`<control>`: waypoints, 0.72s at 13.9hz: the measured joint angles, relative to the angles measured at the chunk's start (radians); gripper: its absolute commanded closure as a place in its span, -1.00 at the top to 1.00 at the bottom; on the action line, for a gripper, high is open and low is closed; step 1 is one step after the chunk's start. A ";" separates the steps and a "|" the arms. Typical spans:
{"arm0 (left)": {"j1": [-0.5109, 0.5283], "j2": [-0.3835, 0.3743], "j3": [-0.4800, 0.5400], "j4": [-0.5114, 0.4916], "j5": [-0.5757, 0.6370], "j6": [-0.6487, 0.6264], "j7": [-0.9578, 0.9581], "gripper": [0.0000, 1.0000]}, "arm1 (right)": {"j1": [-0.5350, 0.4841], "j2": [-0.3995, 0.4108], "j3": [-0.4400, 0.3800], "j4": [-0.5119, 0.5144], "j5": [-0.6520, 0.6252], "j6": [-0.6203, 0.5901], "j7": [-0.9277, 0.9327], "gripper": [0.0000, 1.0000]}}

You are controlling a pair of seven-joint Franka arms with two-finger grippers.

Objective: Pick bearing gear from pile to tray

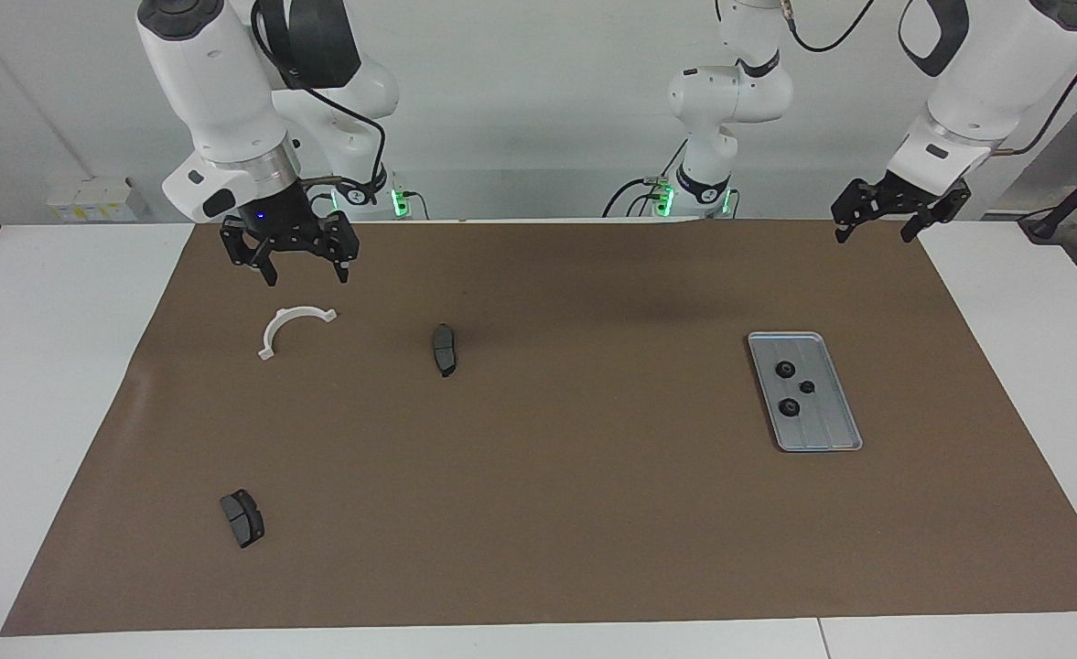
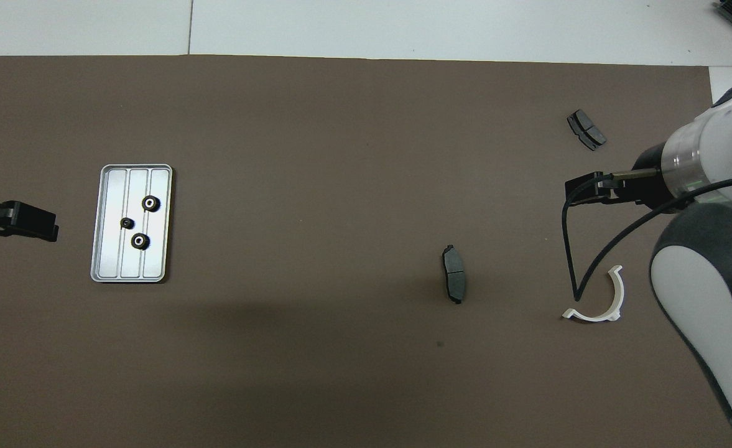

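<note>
Apparently finished, both arms are hanging clear of the tray [image 1: 845, 430], left hand [image 1: 875, 222] and right hand [image 1: 289, 255] wide and empty, three gears [image 1: 786, 370] lying inside.

We count three gears [image 1: 785, 369] [image 1: 807, 387] [image 1: 788, 407], all lying in the one tray [image 1: 840, 416], which sits toward the left arm's end of the mat [image 1: 556, 513]. We count two brake pads: one [image 1: 444, 349] near the middle of the mat, one [image 1: 242, 517] close to the mat's corner at the right arm's end, farthest from the robots. We count one white bracket [image 1: 291, 325], near the mat's edge at the right arm's end. We count two arms, each with one gripper.
</note>
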 measured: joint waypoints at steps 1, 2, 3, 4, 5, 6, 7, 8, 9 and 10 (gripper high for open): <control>-0.015 0.000 -0.009 0.000 -0.009 0.011 -0.030 1.00 | 0.000 0.000 0.000 0.000 0.000 0.000 0.000 1.00; -0.024 0.000 -0.013 0.000 -0.020 0.025 -0.044 1.00 | 0.000 0.000 0.000 -0.001 0.000 0.000 0.000 1.00; -0.025 0.000 -0.017 0.000 -0.025 0.034 -0.048 1.00 | 0.000 0.000 0.000 -0.001 0.000 0.000 0.000 1.00; -0.025 0.000 -0.018 0.000 -0.028 0.038 -0.049 1.00 | 0.000 0.000 0.000 -0.001 0.000 0.000 0.000 1.00; -0.022 0.000 -0.019 0.000 -0.029 0.040 -0.049 1.00 | 0.000 0.000 0.000 -0.001 0.000 0.000 0.000 1.00; -0.013 0.001 -0.031 0.000 -0.029 0.044 -0.049 1.00 | 0.000 0.000 0.000 -0.002 0.000 0.000 0.000 1.00; 0.017 0.002 -0.063 0.000 -0.030 0.051 -0.050 1.00 | 0.000 0.000 0.000 -0.002 0.000 0.000 0.000 1.00; 0.051 0.005 -0.101 -0.001 -0.030 0.058 -0.052 1.00 | 0.000 0.000 0.000 -0.002 0.000 0.000 0.000 1.00; 0.071 0.007 -0.125 -0.001 -0.030 0.061 -0.056 1.00 | 0.000 0.000 0.000 -0.002 0.000 0.000 0.000 1.00; 0.077 0.009 -0.134 -0.003 -0.030 0.062 -0.060 1.00 | 0.000 0.000 0.000 -0.003 0.000 0.000 0.000 1.00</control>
